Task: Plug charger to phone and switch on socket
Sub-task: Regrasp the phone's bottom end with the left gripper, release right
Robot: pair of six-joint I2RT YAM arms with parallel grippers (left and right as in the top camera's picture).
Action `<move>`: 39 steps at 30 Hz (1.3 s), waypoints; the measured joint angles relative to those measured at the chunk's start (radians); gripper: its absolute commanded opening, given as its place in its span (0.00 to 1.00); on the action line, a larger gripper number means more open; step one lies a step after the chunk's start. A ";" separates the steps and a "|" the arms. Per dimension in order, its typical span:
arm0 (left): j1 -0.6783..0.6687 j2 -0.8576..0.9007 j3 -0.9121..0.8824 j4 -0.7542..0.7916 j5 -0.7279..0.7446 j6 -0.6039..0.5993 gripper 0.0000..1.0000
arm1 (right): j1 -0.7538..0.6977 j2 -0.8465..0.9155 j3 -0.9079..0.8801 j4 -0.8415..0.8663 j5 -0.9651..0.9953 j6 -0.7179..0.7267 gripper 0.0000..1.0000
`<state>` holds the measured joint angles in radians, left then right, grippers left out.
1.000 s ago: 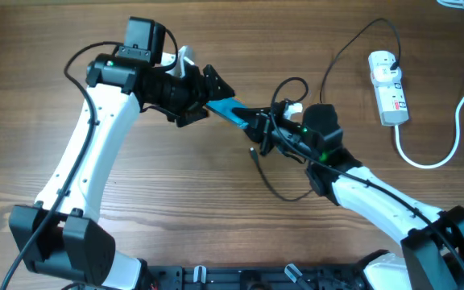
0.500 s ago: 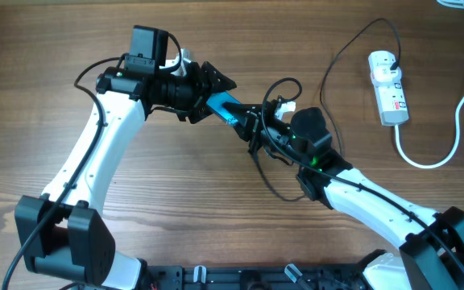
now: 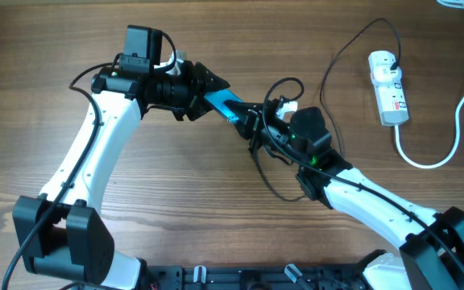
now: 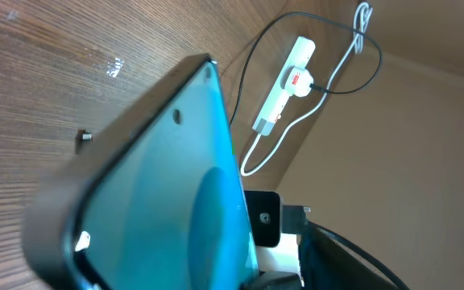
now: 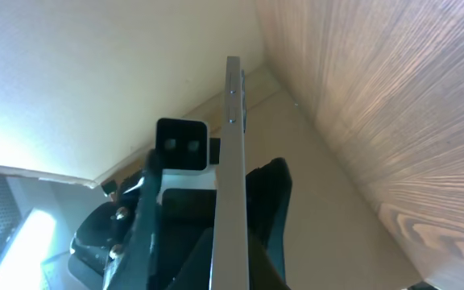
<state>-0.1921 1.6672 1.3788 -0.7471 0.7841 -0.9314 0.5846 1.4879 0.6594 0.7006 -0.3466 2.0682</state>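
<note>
The phone (image 3: 222, 104), teal screen up, is held above the table in my right gripper. My left gripper (image 3: 206, 90) is closing on its left end; the screen fills the left wrist view (image 4: 176, 185). My right gripper (image 3: 254, 124) is shut on its right end; the right wrist view shows the phone edge-on (image 5: 232, 153) between the fingers. The charger's black cable (image 3: 329, 68) runs from the socket (image 3: 387, 89), passes under the right gripper and curls on the table. I cannot make out its connector tip. The socket also shows in the left wrist view (image 4: 284, 80).
A thick white cord (image 3: 457, 121) trails from the socket along the right edge of the wooden table (image 3: 176, 201). Both arms meet near the table's middle, and the black cable's loops lie right by the right arm.
Both grippers and the phone between them have shifted a little. My right gripper's hold on the phone is unchanged; the left is closing.
</note>
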 measured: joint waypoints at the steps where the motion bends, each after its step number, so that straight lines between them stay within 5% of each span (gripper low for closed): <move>1: 0.000 0.000 0.000 0.000 0.000 -0.006 0.42 | 0.000 0.000 0.000 0.002 0.000 0.000 0.04; 5: 0.000 0.000 0.000 -0.001 0.000 -0.015 0.30 | 0.000 0.000 0.000 0.006 0.001 0.000 0.04; 15: 0.002 0.000 -0.001 -0.003 0.000 -0.079 0.17 | 0.000 0.000 0.004 0.008 0.006 0.003 0.04; 18: 0.003 0.000 -0.001 -0.003 0.001 -0.103 0.04 | 0.000 0.000 0.008 -0.005 0.008 0.015 0.04; 26: 0.013 0.000 -0.002 0.008 0.022 -0.126 0.04 | 0.000 -0.001 0.021 -0.025 0.015 0.045 0.05; 33: 0.032 0.000 -0.004 -0.001 0.026 -0.120 0.04 | 0.005 -0.001 0.030 -0.070 0.010 0.021 0.32; 39: 0.110 0.001 -0.013 -0.019 0.017 -0.044 0.04 | 0.005 -0.002 0.039 -0.215 0.010 0.002 0.40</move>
<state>-0.0818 1.6680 1.3663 -0.7658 0.8013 -0.9756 0.5892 1.4860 0.6987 0.4854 -0.3363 2.0701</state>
